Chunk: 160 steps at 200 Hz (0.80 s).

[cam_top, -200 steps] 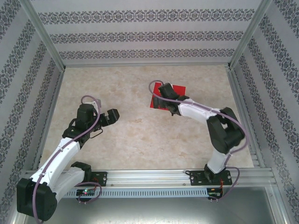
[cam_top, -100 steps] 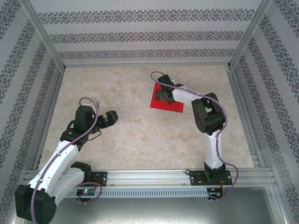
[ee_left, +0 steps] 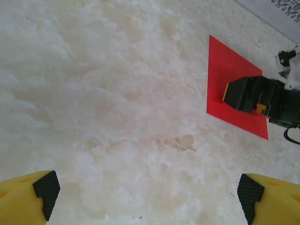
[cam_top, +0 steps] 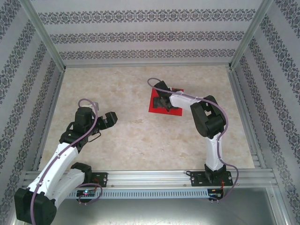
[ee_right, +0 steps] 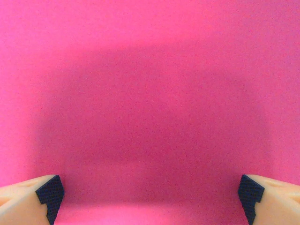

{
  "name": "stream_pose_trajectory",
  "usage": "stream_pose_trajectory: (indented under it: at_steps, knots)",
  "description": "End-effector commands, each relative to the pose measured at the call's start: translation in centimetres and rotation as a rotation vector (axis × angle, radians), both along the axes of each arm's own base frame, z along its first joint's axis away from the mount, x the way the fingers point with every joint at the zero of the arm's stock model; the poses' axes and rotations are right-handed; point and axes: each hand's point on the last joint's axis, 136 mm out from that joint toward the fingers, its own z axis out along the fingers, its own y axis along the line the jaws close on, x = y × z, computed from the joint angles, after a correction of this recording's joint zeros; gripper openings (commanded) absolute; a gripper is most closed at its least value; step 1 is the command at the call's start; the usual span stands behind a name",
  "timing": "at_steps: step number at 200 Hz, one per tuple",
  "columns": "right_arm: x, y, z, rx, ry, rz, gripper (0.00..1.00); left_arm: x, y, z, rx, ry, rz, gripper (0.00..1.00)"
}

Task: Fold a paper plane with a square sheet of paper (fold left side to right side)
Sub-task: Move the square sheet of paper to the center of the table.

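The right gripper (ee_right: 150,194) has its fingers spread wide, the dark pads (ee_right: 49,192) at the two lower corners of the wrist view with nothing clamped between them. Straight ahead of those pads, and spanning the whole gap between them, is the square sheet of paper (ee_right: 150,70). Its surface is plain and unmarked, and it looks pinkish this close, with a soft, darker shadow across the middle. Whether the fingertips actually touch the sheet cannot be told.

From above, the right gripper (cam_top: 162,101) points down over the sheet of paper (cam_top: 175,111). The sheet lies flat on the table (cam_top: 140,145), bright red with straight edges, and it shows on all sides of the fingers. Seen from the left wrist, the sheet (ee_left: 229,65) is a clean red four-sided shape with crisp corners, and the black body of the right gripper (ee_left: 243,93) sits over the right-hand side of it.

The left gripper (ee_left: 147,192) is also spread fully, its yellow fingers and black pads (ee_left: 47,187) wide apart and holding nothing. Only the bare marbled table (ee_left: 117,93) lies between and just beyond them. The red sheet is well ahead of these fingers and off to their right. From above, the left gripper (cam_top: 111,117) hangs well apart from the sheet, with open tabletop between the two.
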Motion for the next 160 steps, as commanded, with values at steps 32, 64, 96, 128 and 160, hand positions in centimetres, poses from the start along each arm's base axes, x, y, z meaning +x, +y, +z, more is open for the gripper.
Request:
stream_pose_trajectory:
  at_steps: [32, 64, 96, 128, 160]
  knots:
    - [-6.7, 3.2, -0.7, 0.030, 0.047, 0.051, 0.98, -0.4, 0.4, 0.0, 0.041, 0.004, 0.000, 1.00]
    - [-10.5, 5.4, -0.4, 0.033, 0.040, 0.094, 0.98, -0.4, 0.4, 0.1, 0.043, 0.004, 0.005, 1.00]
    - [-14.9, 7.6, -0.9, 0.015, 0.045, 0.158, 0.98, -0.5, 0.4, 0.0, 0.043, 0.013, 0.002, 1.00]
    - [-18.6, 8.7, -1.6, 0.018, 0.080, 0.212, 0.98, -0.5, 0.5, 0.1, 0.049, 0.016, 0.004, 1.00]
    - [-20.3, 8.6, -0.7, 0.028, 0.075, 0.263, 0.98, -0.5, 0.2, 0.0, 0.037, 0.019, -0.005, 1.00]
